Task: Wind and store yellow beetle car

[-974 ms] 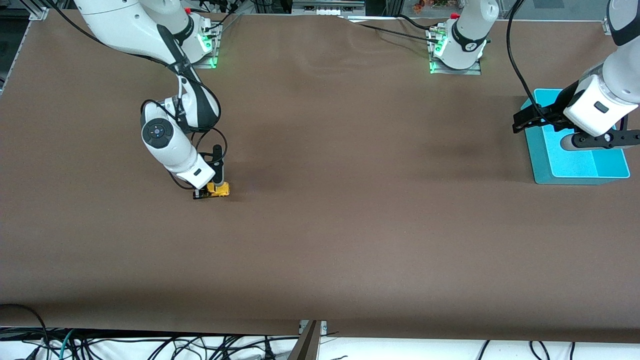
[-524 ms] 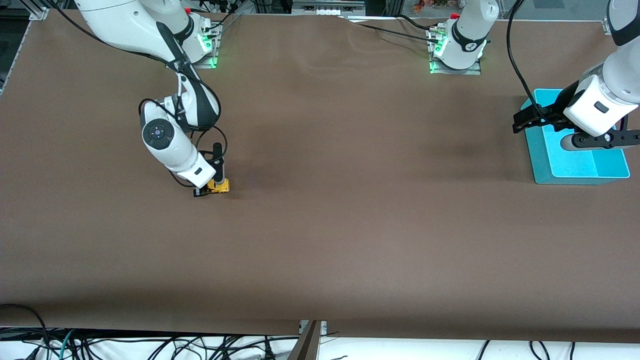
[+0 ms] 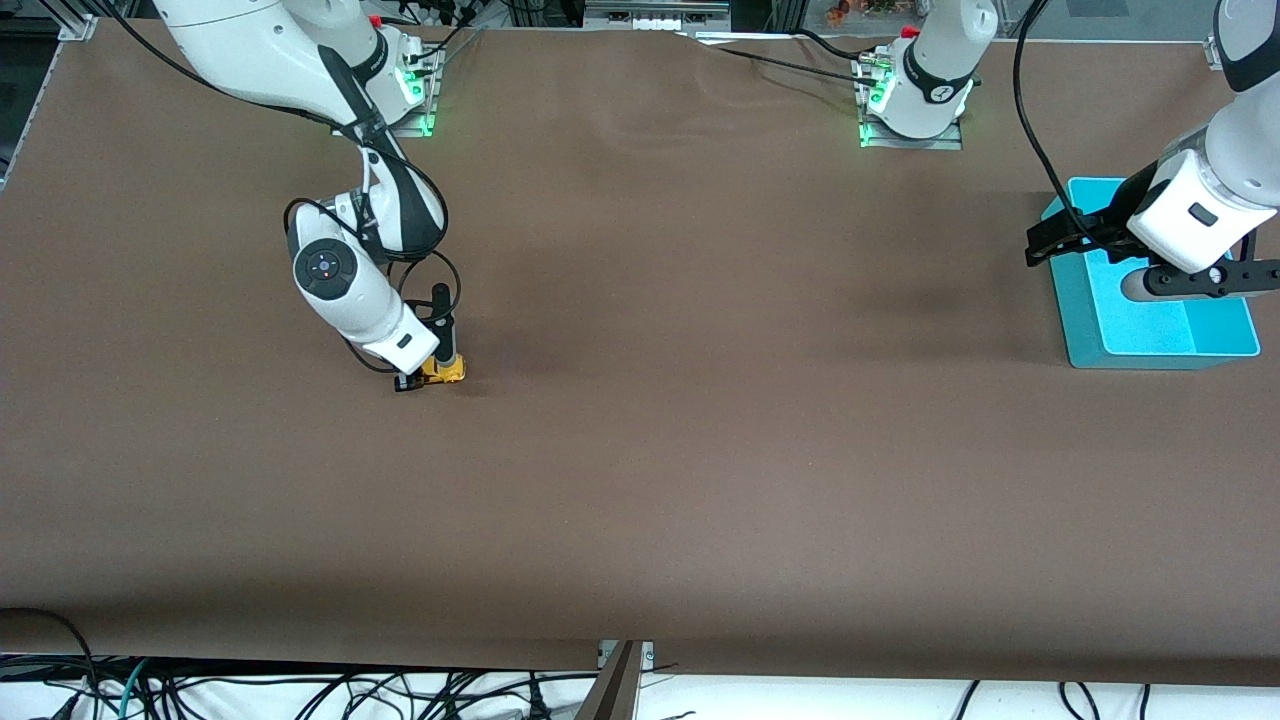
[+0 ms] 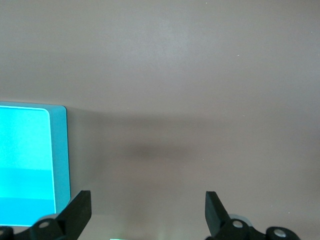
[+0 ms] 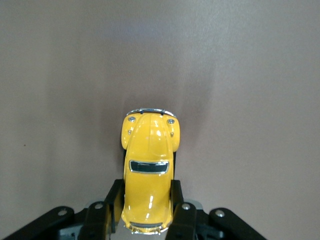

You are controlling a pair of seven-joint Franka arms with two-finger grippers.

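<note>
Yellow beetle car [image 5: 148, 172] sits between the 2 fingers [image 5: 181, 212] of the right gripper [image 3: 428, 373], rear half clamped at the flanks, nose and chrome bumper sticking out past the fingertips. Jaws are narrowed to the car's width and pressed against both sides, so the grip is closed on the car. In the front view the car [image 3: 443, 371] is low at the brown table [image 3: 700, 450], toward the right arm's end, roughly mid-depth; whether the wheels touch the surface cannot be told. No brand, label or readable writing on the car, the arms or the tray; only a dark windshield, a rear window and small round lamps show on the body. Left gripper [image 3: 1190, 280] hangs over the turquoise tray [image 3: 1085, 320] at the left arm's end of the table, waiting; in the left wrist view its fingers [image 4: 77, 212] stand wide apart with nothing between them, and the tray's corner [image 4: 60, 150] shows beside one finger. Against the frame 0.5 s back, the right gripper and car have shifted slightly toward the left arm's end, and the wrist likewise; left arm unchanged.
</note>
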